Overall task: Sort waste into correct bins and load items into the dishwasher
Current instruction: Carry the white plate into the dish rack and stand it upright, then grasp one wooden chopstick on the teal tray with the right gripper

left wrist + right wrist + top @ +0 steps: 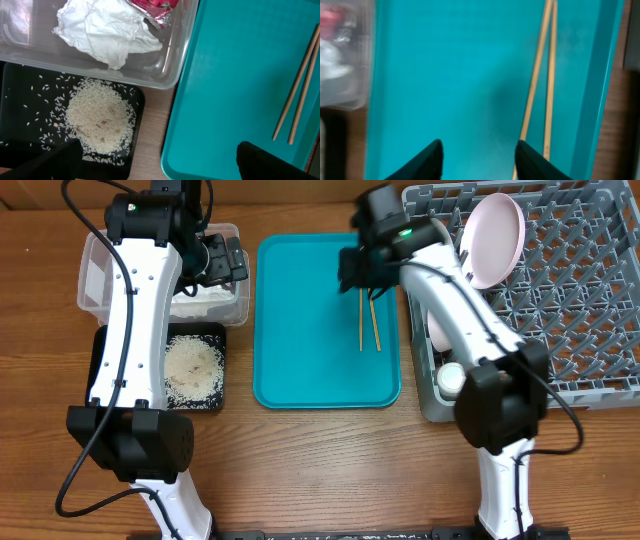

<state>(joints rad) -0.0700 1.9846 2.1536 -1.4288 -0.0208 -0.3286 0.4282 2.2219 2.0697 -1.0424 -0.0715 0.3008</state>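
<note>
Two wooden chopsticks (368, 325) lie on the right side of the teal serving tray (300, 330); they also show in the left wrist view (297, 95) and right wrist view (542, 85). My right gripper (477, 155) is open above the tray, just left of the chopsticks' far ends. My left gripper (157, 165) is open and empty over the clear tub. The clear tub (167, 75) holds the white napkin (107, 32) and red wrapper (155, 7). The black tray (104, 350) holds rice scraps (100, 120). The grey dish rack (590, 300) holds a pink plate (495, 240) and a white cup (450, 377).
The teal tray (235, 75) is otherwise bare. The right arm (460, 310) reaches across the rack's left edge and hides part of it. The left arm (140, 310) lies over the tub and black tray.
</note>
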